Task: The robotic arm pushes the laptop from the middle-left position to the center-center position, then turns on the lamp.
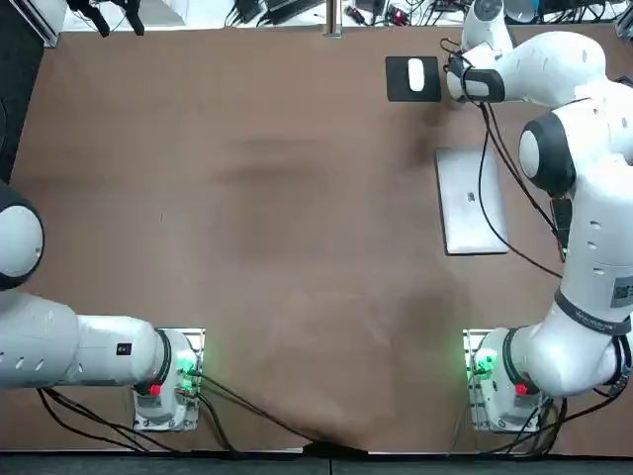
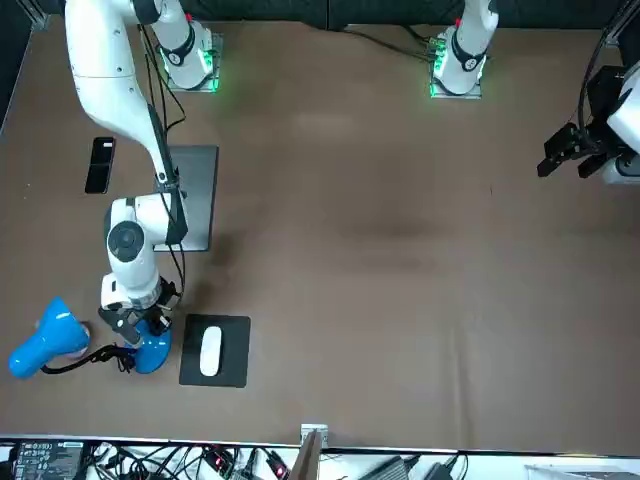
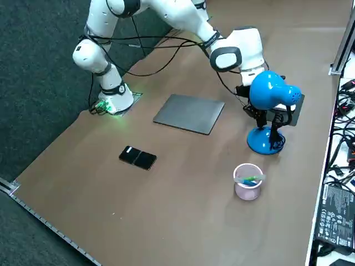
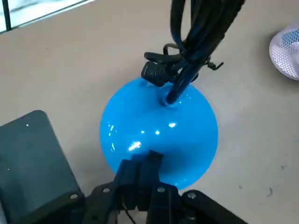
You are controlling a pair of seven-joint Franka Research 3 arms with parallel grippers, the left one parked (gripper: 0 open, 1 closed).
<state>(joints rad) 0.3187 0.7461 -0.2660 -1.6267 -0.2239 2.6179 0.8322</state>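
A brown table [image 1: 247, 198] seen from above, from across, from the robot's right side and from the wrist.

The laptop [image 1: 473, 201] is grey, closed and lying flat. It sits on the robot's right side of the table, about midway between the near and far edges and well to the right of the table's centre. Its long sides run away from the robot.

The right arm reaches past the laptop to the far right corner. There the right gripper [image 4: 140, 161] points down at the lamp [image 3: 272, 94], which is bright blue. The jaws are together, with nothing between them. In the wrist view their tips sit on the edge of the lamp's round, glossy base [image 4: 159, 126]. A dark neck and a black cable rise from the middle of the base. The bulb-shaped head [image 2: 45, 345] leans out to one side of the base, away from the table's centre.

Just beside the base, towards the table's centre, lies a black pad [image 1: 396, 89] with a white mouse [image 1: 416, 75] on it.

A black phone [image 2: 98, 165] lies flat near the table's right edge, beside the laptop. A pale, see-through cup [image 3: 248, 185] stands near the lamp, by the same edge, with something green and blue in it.
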